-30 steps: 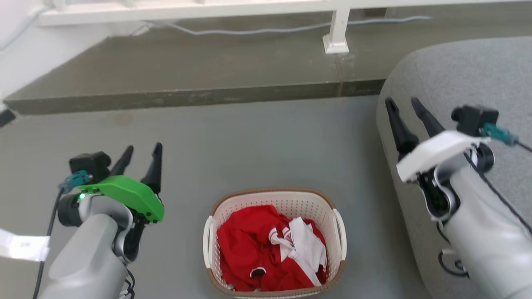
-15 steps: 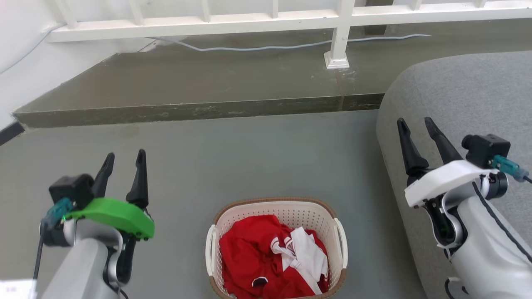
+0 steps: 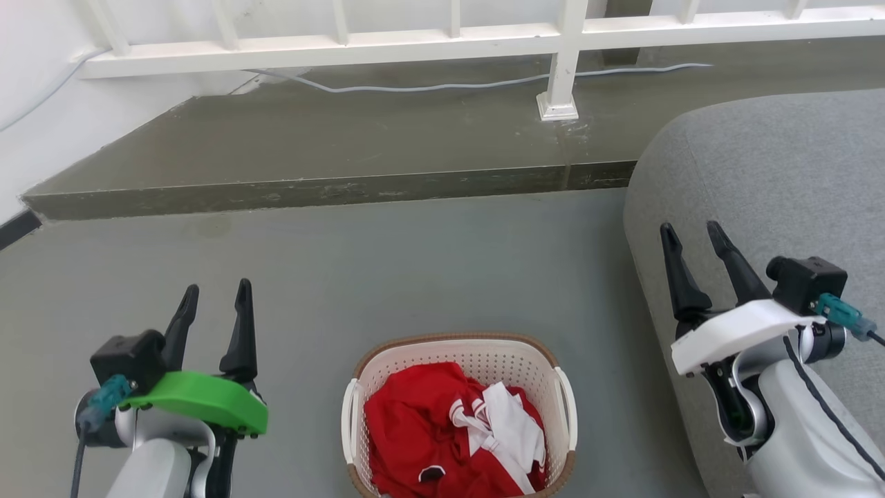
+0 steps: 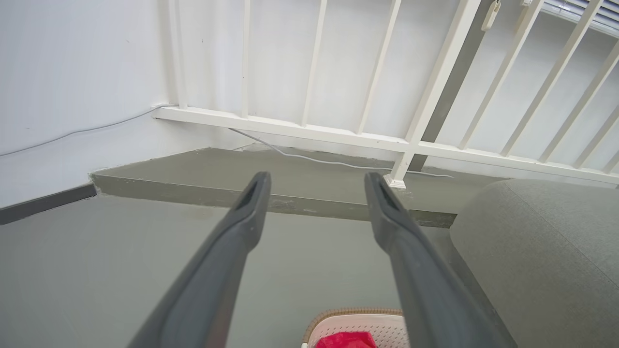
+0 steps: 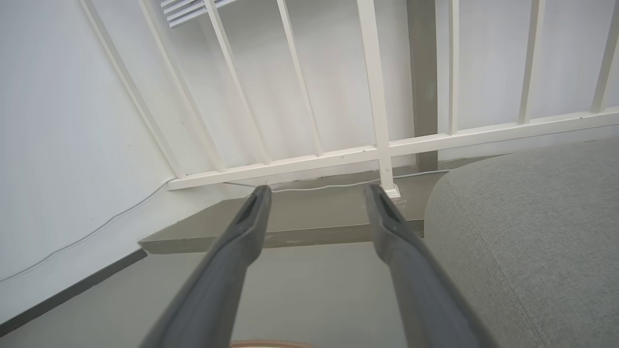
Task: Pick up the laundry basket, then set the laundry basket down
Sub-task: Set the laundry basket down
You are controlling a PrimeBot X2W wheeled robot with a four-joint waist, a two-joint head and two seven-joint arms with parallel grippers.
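A broad stretch of grey floor [image 3: 429, 263] is being left bare between the laundry basket [image 3: 456, 337] and the raised step [image 3: 332, 194] beyond it. The basket's right side is being hemmed in by a grey upholstered seat [image 3: 760, 159], only a narrow strip of floor being left between them; its left side is being left clear as far as the left gripper [image 3: 218, 285]. The basket's inside is being taken up by red and white clothes [image 3: 415, 429], while its white side handles [image 3: 348, 418] are being left uncovered. The right gripper [image 3: 689, 226] is being held over the seat, fingers parted. Past the step, the way is being closed by a white railing [image 3: 415, 43] and a wall [image 3: 28, 83]
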